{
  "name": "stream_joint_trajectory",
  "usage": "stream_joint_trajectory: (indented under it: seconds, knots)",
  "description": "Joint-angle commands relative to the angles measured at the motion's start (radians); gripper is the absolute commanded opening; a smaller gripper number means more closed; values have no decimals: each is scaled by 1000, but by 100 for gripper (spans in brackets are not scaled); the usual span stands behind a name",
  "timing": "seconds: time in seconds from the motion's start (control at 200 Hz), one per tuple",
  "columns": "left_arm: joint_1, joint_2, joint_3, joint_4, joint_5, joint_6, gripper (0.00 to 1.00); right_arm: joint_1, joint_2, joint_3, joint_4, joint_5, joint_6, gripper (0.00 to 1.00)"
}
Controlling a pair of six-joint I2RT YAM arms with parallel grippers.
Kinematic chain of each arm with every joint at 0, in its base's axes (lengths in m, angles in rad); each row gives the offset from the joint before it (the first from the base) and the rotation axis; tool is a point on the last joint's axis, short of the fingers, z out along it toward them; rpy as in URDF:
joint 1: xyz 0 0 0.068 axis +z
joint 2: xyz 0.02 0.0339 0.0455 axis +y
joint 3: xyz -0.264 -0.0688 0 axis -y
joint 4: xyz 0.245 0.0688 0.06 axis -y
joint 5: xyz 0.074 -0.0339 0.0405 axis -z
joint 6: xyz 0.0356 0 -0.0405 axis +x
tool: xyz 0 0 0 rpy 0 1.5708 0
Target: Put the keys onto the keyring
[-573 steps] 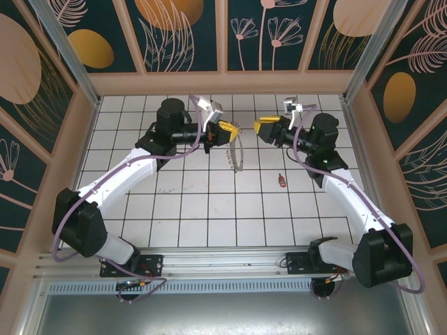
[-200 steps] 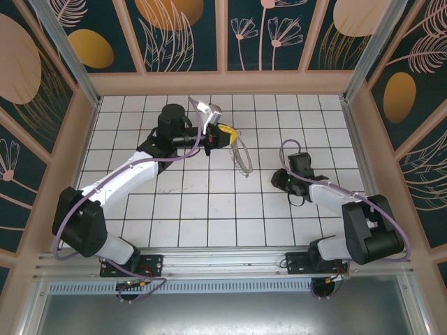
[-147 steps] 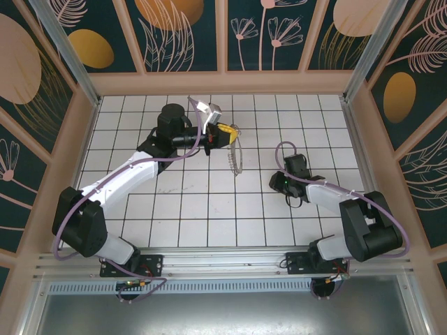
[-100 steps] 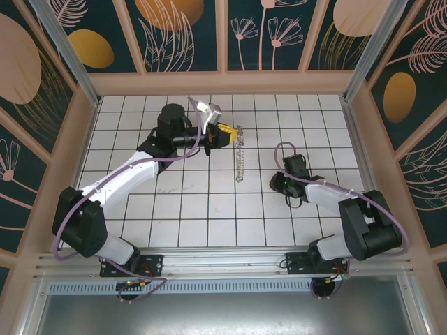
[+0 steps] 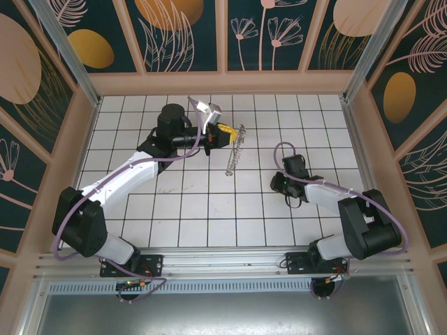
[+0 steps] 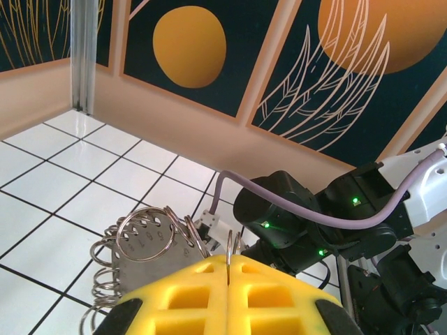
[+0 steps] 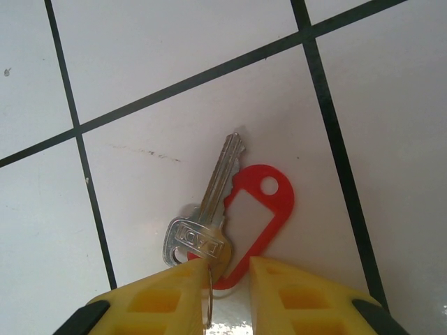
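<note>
Key [image 7: 209,202], with red tag [image 7: 255,216]: lying flat on a white tile [image 7: 140,70]. Right gripper [image 7: 230,266]: hanging just over the key's head, fingers parted and straddling it. Keyring [image 5: 234,152]: dangling well to the left of the key. Left gripper [image 6: 228,269]: clenching one thin loop of the keyring.

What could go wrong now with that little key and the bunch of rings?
The key with its red tag lies flat on the tile. The open right gripper, poised at its head, may push it away instead of lifting it. The left gripper pinches the keyring by one thin ring, so the dangling bunch might slip or swing.
</note>
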Motion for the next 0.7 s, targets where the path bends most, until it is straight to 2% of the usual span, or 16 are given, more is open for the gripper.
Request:
stream_joint_trajectory:
  seconds: [0.0, 0.696]
  knots:
    - [-2, -21, -5, 65, 26, -11, 0, 22, -20, -6, -13, -15, 15, 22]
    - [-2, -26, -7, 70, 32, -14, 0, 41, -24, -15, -10, -10, 27, 23]
